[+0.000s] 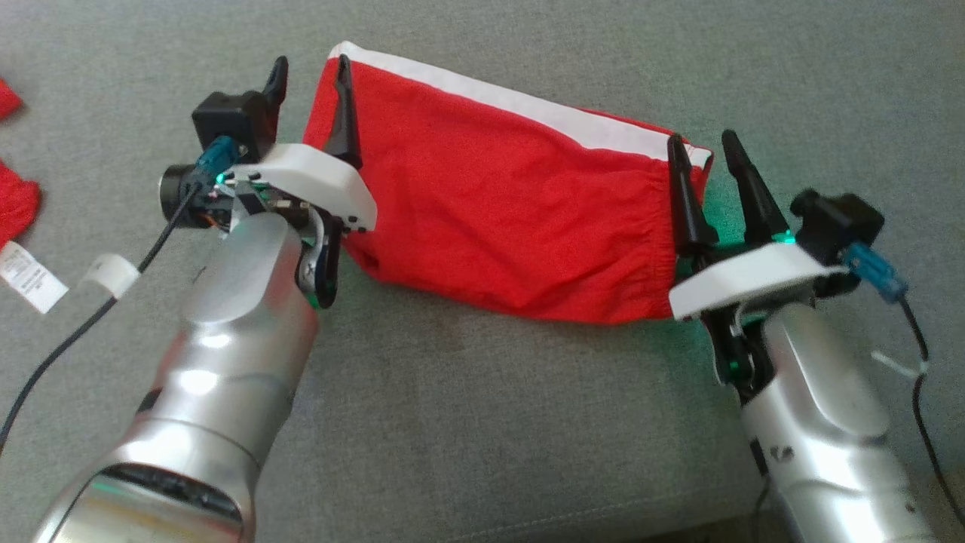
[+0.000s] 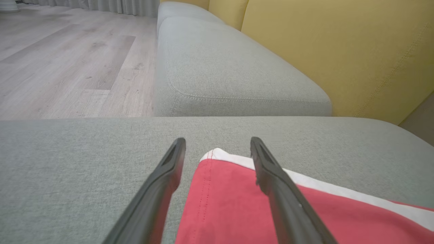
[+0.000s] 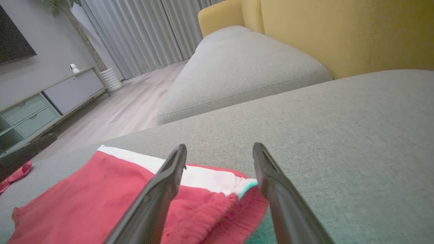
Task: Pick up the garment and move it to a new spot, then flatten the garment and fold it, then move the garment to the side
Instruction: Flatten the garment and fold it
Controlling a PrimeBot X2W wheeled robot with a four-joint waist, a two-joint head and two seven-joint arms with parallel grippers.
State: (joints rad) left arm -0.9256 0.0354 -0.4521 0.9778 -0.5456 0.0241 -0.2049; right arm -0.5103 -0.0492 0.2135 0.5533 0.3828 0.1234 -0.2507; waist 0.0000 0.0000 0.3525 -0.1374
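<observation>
Two open grippers are set at the ends of a red garment on a grey sofa cushion.
The grey cushion (image 1: 482, 422) is spread under everything, and the red garment (image 1: 497, 204), laid out as a long band with a white stripe along its far edge, is stretched across the middle from left to right. The left gripper (image 1: 312, 68) is held wide open at the garment's left end, one finger over the cloth and one over bare cushion, nothing clamped. The right gripper (image 1: 701, 143) is likewise spread at the right end, empty. More red cloth (image 1: 19, 204) and a white label (image 1: 30, 277) are seen at the left edge.
</observation>
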